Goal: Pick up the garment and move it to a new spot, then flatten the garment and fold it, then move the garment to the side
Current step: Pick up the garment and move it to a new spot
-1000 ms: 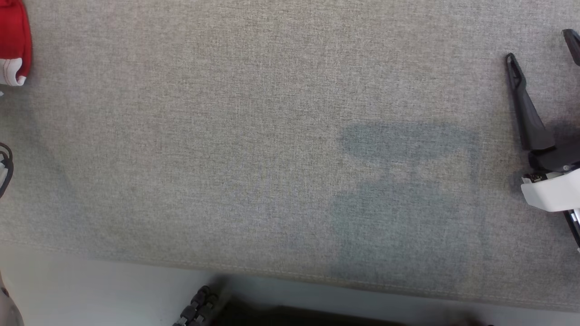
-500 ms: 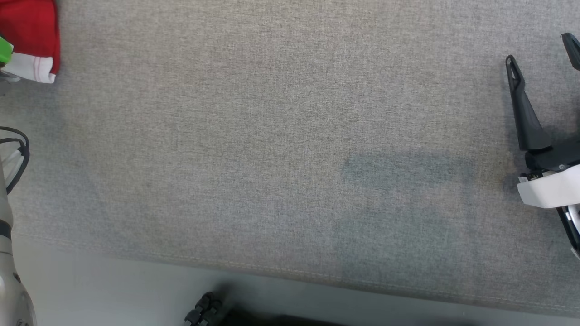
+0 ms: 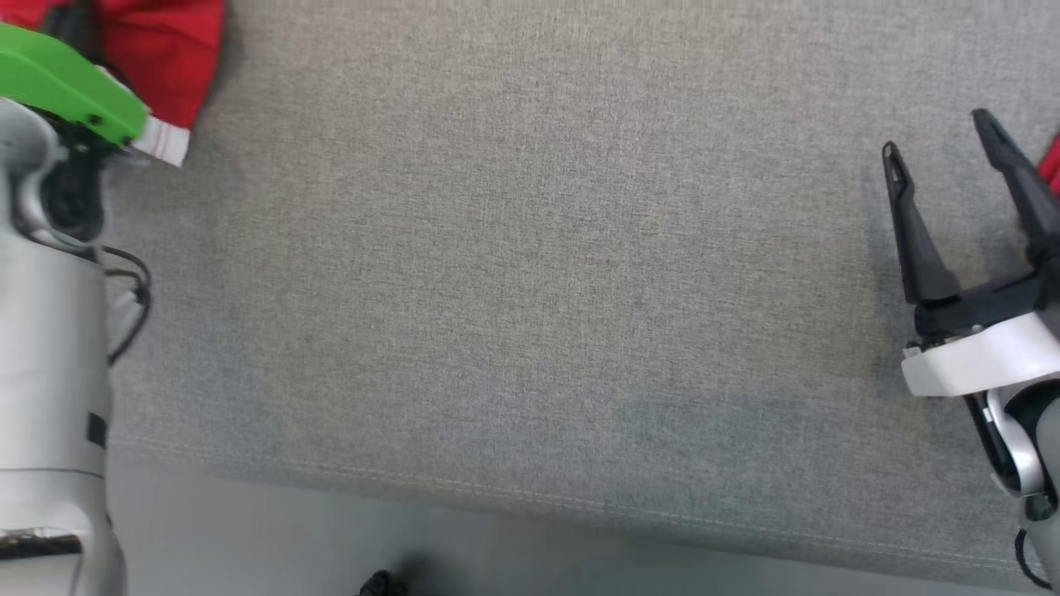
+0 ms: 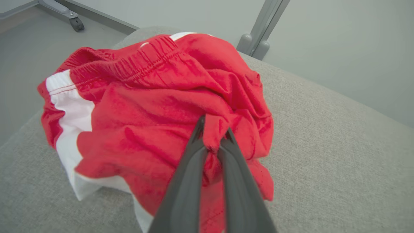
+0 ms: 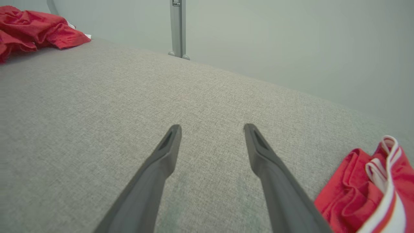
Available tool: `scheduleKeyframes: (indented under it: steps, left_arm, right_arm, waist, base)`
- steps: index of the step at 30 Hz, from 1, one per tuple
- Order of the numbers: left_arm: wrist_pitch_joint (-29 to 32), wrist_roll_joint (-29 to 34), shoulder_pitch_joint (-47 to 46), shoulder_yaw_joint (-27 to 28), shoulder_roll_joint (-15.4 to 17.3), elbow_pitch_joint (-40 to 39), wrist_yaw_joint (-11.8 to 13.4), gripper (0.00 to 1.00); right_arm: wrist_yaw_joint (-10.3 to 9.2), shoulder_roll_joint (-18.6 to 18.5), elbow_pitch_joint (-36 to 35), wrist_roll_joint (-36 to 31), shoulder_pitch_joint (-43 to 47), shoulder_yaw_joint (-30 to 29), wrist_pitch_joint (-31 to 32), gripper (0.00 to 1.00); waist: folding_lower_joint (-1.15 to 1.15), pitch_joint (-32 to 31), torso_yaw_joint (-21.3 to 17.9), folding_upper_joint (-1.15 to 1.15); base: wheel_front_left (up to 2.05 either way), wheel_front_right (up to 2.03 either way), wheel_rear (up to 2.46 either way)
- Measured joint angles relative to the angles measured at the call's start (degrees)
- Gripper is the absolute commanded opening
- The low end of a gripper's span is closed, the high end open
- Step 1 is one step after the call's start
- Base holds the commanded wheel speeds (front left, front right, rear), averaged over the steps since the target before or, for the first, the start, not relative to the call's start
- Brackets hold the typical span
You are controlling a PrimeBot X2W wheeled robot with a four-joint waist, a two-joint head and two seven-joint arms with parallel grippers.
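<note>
Red garment (image 4: 155,106) with white bands, heathered grey surface (image 3: 530,290), bright green cover (image 3: 58,83) on silver-grey arm (image 3: 50,364)

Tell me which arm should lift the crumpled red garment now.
Left. The left gripper is shut on a fold of the crumpled red garment; the right gripper hangs open over the grey surface, apart from it.
</note>
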Motion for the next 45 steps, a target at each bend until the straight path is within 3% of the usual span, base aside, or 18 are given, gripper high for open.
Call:
scheduleKeyframes:
  steps: [8,15,24,45]
  left_arm:
    - [-1.0,-2.4,7.6,-9.7,-5.8,-8.0,0.0,0.0]
    - [-1.9,-4.0,14.1,-17.3,-8.5,-14.4,0.0,0.0]
    - [-0.4,-8.1,23.8,-28.2,-9.0,-21.0,0.0,0.0]
    - [-0.6,-12.8,35.6,-41.2,-8.1,-26.1,0.0,0.0]
  right_arm:
    - [-0.01,3.8,4.7,1.8,2.4,2.7,-3.0,1.0]
    - [-0.24,6.1,8.0,3.1,4.2,4.8,-5.0,1.0]
    - [0.13,8.0,10.9,3.6,5.9,6.5,-6.4,1.0]
    - [1.2,9.4,13.7,4.1,6.8,9.0,-7.6,1.0]
  waist:
    - [0.0,-6.3,-0.8,0.0]
    - [0.0,-11.7,-2.3,0.0]
    - [0.0,-17.6,-5.8,0.0]
    - [-0.01,-23.8,-14.7,0.0]
  base:
    - [0.0,0.0,0.0]
    - [0.0,0.0,0.0]
    - [0.0,0.0,0.0]
    - [0.0,0.0,0.0]
